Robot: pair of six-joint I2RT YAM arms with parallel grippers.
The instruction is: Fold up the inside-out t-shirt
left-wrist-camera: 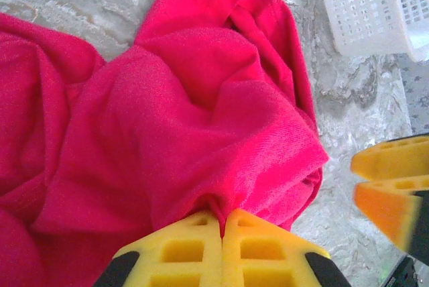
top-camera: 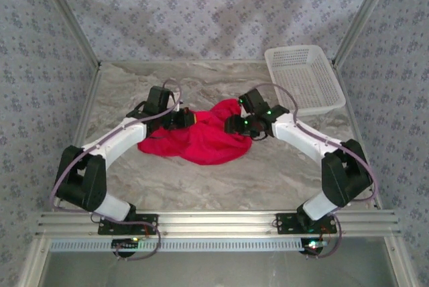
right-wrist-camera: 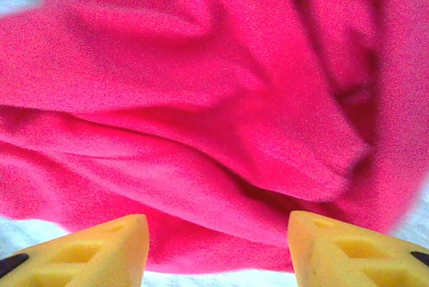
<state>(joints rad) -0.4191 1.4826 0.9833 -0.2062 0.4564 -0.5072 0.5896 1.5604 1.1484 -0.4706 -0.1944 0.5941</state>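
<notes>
The inside-out t-shirt is a plain red heap, bunched up in the middle of the marbled table. My left gripper is at the heap's left upper edge. Its yellow jaws are shut on a pinched fold of the t-shirt, at the left gripper. My right gripper hovers over the heap's right side. In the right wrist view the right gripper stands open, the red t-shirt lying below and beyond its fingertips with nothing between them.
A white lattice basket stands at the back right of the table, seen also as the basket in the left wrist view. The right gripper's yellow fingers show close to the shirt's right edge. Patterned walls enclose the table on three sides.
</notes>
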